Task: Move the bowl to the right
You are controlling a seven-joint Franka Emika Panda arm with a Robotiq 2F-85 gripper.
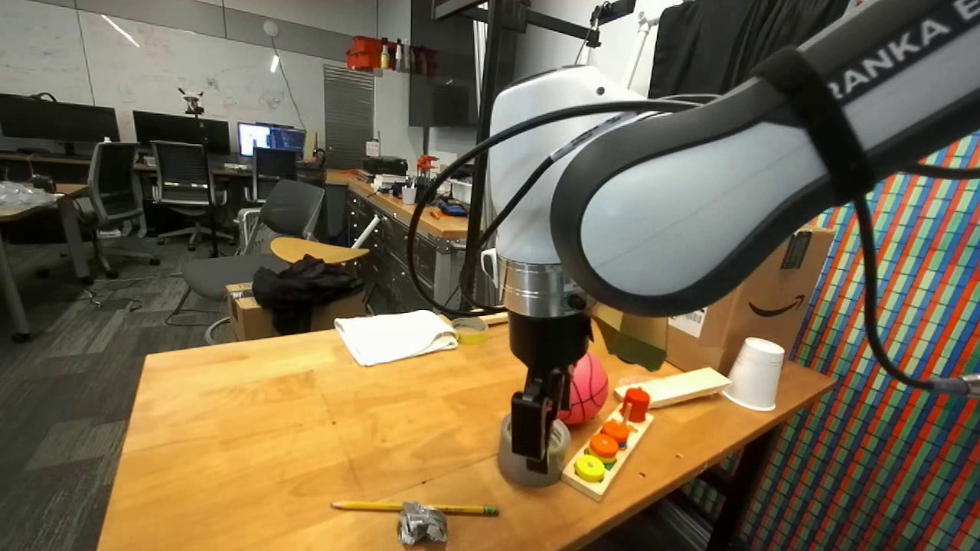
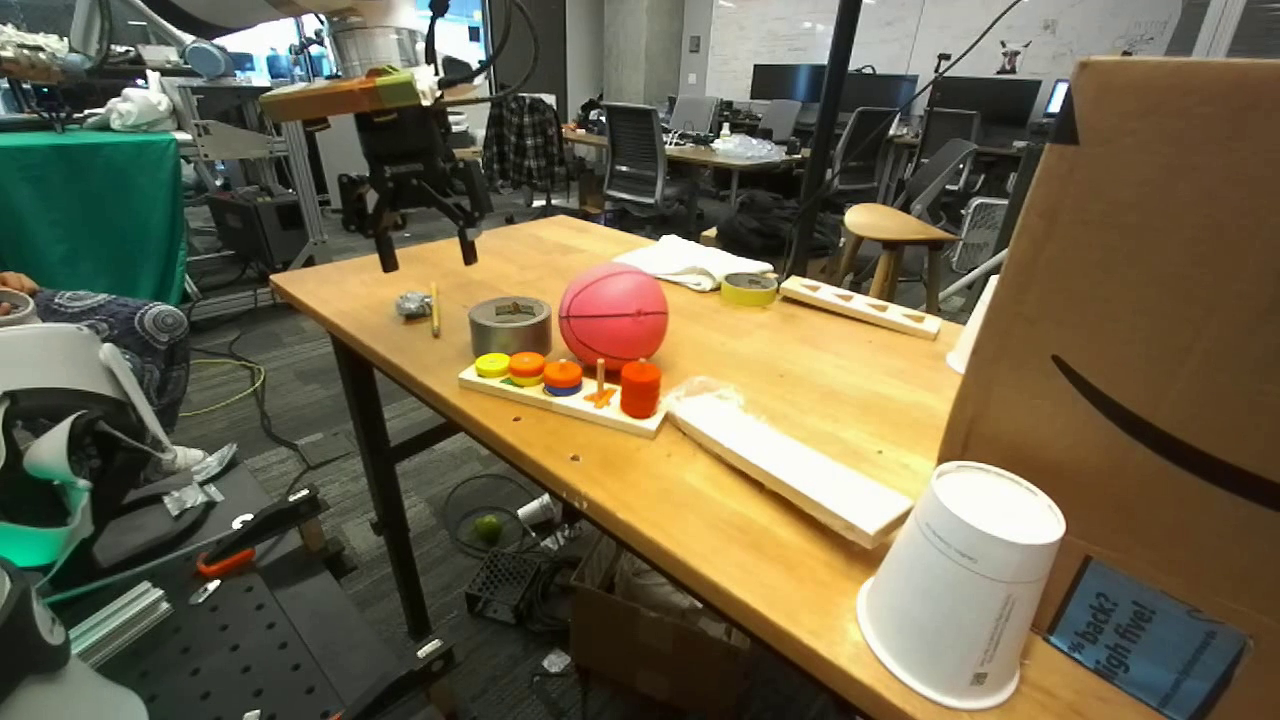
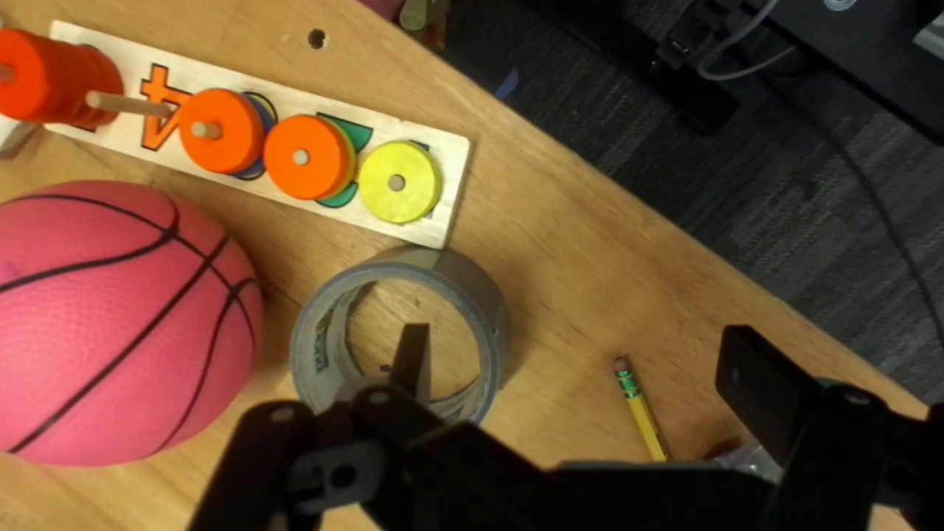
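Note:
The ball is pinkish-red with thin dark curved lines. It shows in both exterior views (image 1: 589, 389) (image 2: 613, 315) and at the left edge of the wrist view (image 3: 125, 332), resting on the wooden table. In an exterior view the arm hides part of it. My gripper (image 2: 428, 256) is open and empty, raised above the table with its fingers pointing down. It is off to one side of the ball and apart from it. In the wrist view my spread fingers (image 3: 577, 346) appear over the grey tape roll (image 3: 499, 317) and beyond the pencil (image 3: 643, 420).
A pegboard toy with coloured discs (image 2: 560, 400) lies close beside the ball and tape roll. A wooden plank (image 2: 790, 460), a white cup (image 2: 965, 590) and a cardboard box (image 2: 1150, 300) stand further along. A foil lump (image 1: 421, 524), white cloth (image 1: 394, 337) and yellow tape roll (image 2: 748, 290) also lie there.

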